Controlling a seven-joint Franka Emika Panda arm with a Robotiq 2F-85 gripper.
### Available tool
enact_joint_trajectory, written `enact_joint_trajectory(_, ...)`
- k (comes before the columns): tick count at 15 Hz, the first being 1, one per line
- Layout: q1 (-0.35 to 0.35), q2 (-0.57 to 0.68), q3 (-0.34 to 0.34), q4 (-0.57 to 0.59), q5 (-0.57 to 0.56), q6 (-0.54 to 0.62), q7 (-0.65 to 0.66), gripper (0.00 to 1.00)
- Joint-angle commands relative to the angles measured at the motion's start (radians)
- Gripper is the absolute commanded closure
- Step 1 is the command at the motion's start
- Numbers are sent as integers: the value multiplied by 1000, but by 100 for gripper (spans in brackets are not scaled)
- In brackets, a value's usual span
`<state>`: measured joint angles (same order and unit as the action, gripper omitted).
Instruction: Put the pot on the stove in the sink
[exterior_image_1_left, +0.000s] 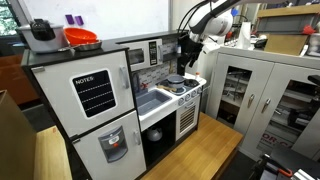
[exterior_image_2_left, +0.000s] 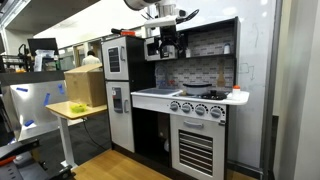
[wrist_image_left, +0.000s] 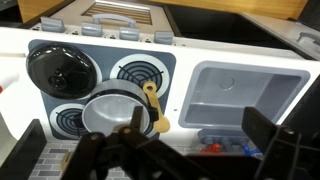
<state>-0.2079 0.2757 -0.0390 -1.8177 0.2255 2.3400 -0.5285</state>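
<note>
Gripper (wrist_image_left: 148, 128), jaws spread wide and empty, hangs high above the small silver metal pot on the white toy stove (wrist_image_left: 104, 62), the grey plastic sink basin (wrist_image_left: 240, 92) lying rightward in the wrist view.

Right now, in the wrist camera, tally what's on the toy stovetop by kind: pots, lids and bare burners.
Silver pot: 1
Black lid: 1
Bare coil burners: 2
Total: 4
</note>
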Motion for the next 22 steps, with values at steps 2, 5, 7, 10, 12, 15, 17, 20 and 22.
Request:
enact_joint_trajectory(2, 59, 77, 33, 62, -56, 39, 55, 0)
enact_joint_trajectory(5, 103, 140, 46, 98, -116, 68, 123, 0)
enact_joint_trajectory(7, 117, 169, 38, 109, -163, 119, 163, 0)
enact_joint_trajectory(10, 107, 208, 32, 125, -207, 190, 176, 0)
enact_joint_trajectory(12, 99, 227, 24, 136, -228, 211, 176, 0)
enact_joint_trajectory(15, 76, 256, 21, 155, -234, 212, 163, 0)
enact_joint_trajectory(17, 55, 273, 23, 163, -231, 212, 152, 0)
enact_joint_trajectory(20, 15, 299, 38, 179, -218, 224, 108, 0)
enact_joint_trajectory(22, -15, 315, 61, 200, -212, 216, 38, 0)
